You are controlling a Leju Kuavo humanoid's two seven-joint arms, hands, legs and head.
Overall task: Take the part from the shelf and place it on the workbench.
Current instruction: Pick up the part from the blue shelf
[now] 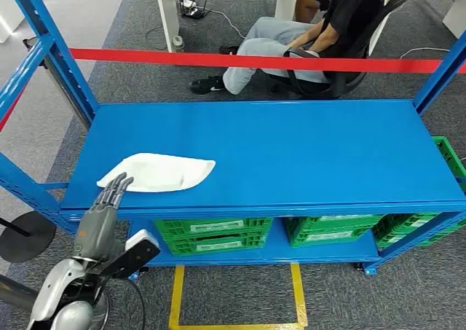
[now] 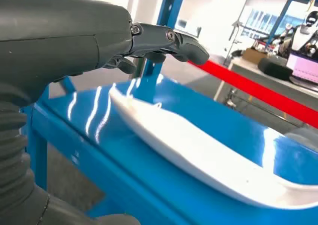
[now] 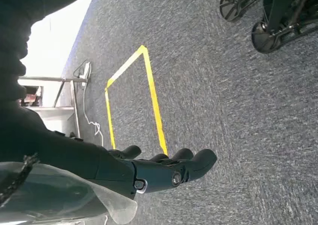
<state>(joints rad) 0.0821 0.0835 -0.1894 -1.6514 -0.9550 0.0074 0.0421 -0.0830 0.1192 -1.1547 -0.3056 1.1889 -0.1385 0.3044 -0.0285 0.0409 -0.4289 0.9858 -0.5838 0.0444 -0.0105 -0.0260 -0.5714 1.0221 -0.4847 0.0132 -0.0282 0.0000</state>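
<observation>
Left hand (image 1: 104, 206) with fingers (image 1: 116, 187) spread and empty, poised at the white part (image 1: 159, 172) on the blue shelf (image 1: 285, 155), seemingly to grasp it.

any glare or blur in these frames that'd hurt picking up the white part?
Head view: even light, sharp; white part stands out on the blue shelf, left hand at its edge. Left wrist view: streaky glare on the shelf beside the part, background soft. Right wrist view: right hand over carpet, window corner blown out.
</observation>
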